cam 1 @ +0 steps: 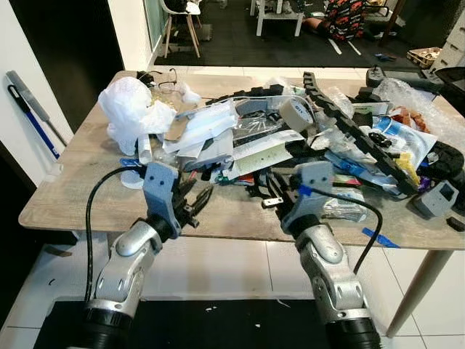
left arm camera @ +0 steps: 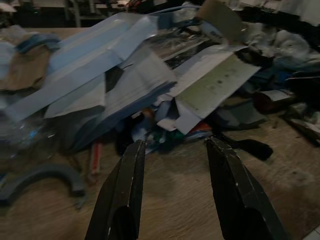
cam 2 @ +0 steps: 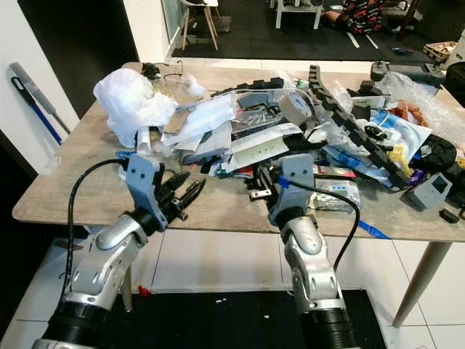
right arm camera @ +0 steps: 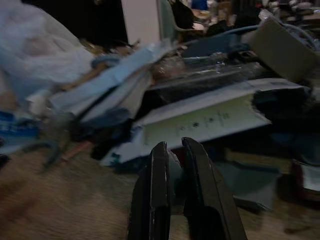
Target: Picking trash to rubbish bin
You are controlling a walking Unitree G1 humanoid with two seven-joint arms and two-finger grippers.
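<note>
- Your left gripper (left arm camera: pixel 175 165) has its fingers apart above the bare table (cam 1: pixel 73 182), trash pile (cam 1: pixel 240 142) just ahead
- Your right gripper (right arm camera: pixel 175 165) has fingers together, nothing visibly pinched, pale printed card (right arm camera: pixel 200 122) just beyond the tips
- Risk: layered sheets overlap, so pulling one could drag neighbours off the edge
- Rubbish bin: location unknown
- Print on card too small to read
</note>
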